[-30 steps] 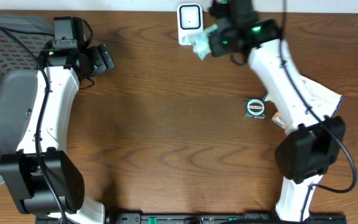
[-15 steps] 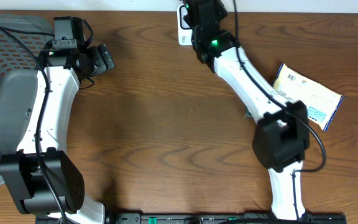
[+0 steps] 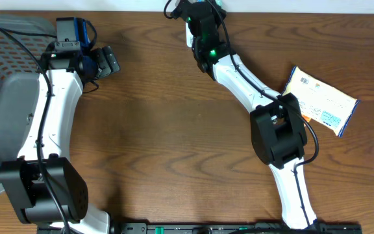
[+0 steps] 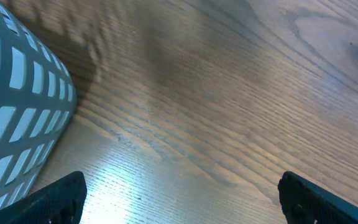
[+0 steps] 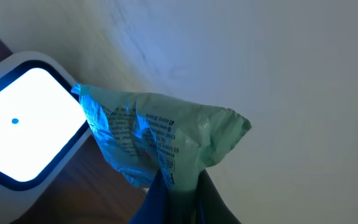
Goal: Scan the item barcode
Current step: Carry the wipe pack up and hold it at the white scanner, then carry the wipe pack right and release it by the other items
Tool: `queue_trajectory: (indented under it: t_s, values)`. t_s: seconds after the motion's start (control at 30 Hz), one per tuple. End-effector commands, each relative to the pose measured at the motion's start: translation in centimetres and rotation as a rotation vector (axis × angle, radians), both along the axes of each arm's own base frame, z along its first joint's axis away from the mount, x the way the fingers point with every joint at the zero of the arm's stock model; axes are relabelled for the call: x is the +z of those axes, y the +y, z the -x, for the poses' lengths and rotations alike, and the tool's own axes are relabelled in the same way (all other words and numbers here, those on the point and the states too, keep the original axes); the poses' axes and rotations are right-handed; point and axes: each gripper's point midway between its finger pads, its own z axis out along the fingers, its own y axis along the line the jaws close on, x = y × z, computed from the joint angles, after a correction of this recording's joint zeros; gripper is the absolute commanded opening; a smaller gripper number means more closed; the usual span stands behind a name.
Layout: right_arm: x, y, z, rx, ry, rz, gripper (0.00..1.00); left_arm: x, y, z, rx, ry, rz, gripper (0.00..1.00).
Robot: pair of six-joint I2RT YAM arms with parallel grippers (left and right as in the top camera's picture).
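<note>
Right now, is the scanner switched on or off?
On. In the right wrist view the scanner glows white with a blue rim, beside the green packet pinched in the right gripper.

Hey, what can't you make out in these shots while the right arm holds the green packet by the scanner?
- Barcode on the green packet: right wrist view, print too small and crumpled to read.
- Scanner: cut by the left edge in the right wrist view; mostly under the right arm overhead.
- Right gripper: jaws cut by the bottom edge in its wrist view; hidden beneath the wrist overhead.
</note>
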Motion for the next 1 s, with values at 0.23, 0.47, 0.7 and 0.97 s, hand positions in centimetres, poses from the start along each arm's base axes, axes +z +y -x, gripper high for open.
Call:
queue_trajectory:
  t_s: [0.23,0.47,0.7,0.97]
  values:
    - [1.0,0.9,0.4,0.005,-0.018,0.018,0.01,1.2,0.1,-0.3,-0.008,-0.028,-0.017,0.97]
    - [4.2,1.2,2.8,0.028,0.045,-0.199,0.01,1.2,0.1,-0.3,-0.008,-0.028,-0.017,0.98]
    - [9.1,1.0,10.6,0.137,0.325,-0.556,0.01,1.2,0.1,-0.3,-0.008,-0.028,-0.017,0.98]
    - [7.3,-4.3,20.0,-0.015,0.747,-0.779,0.01,1.2,0.1,-0.3,-0.008,-0.028,-0.017,0.98]
